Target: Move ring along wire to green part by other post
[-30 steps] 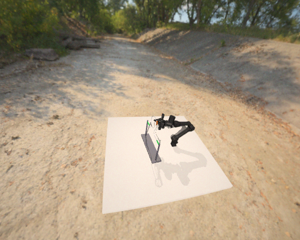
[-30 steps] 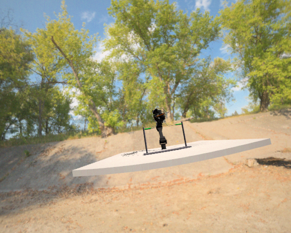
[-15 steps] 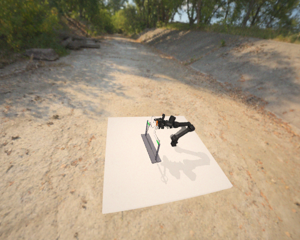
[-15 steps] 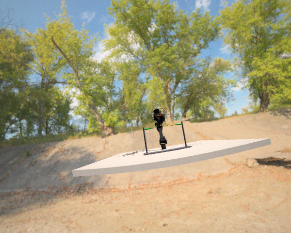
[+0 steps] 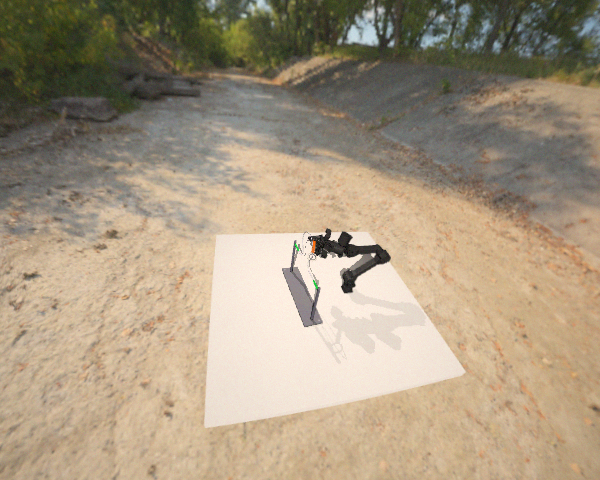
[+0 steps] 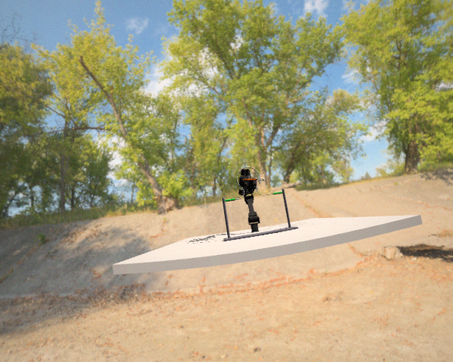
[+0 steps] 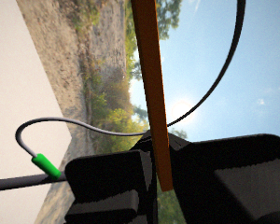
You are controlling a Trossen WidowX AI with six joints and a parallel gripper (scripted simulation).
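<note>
Clamped narrow: black two-finger claw (image 5: 314, 246) (image 6: 250, 180) (image 7: 154, 133), gripping slim orange bar handle (image 5: 313, 247) (image 6: 251, 179) (image 7: 152, 89). Located just ahead of claw: thin dark round wire ring (image 7: 231, 56), clearance from grey wire undeterminable. Judged light, stiff, prone to pivoting; best held mid-handle, squarely.

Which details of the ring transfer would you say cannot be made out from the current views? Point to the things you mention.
- Clearance between the thin grey wire (image 7: 91, 128) and the thin dark ring (image 7: 224, 70): too small in the top and exterior views; in the wrist view the orange bar-shaped handle (image 7: 151, 89) covers part.
- The ring's full outline: cut off by the wrist view's upper edge.
- The green wire part at the other post: outside the wrist view.
- Handle's contact with the black tool (image 7: 154, 133): too small in the top view.
</note>
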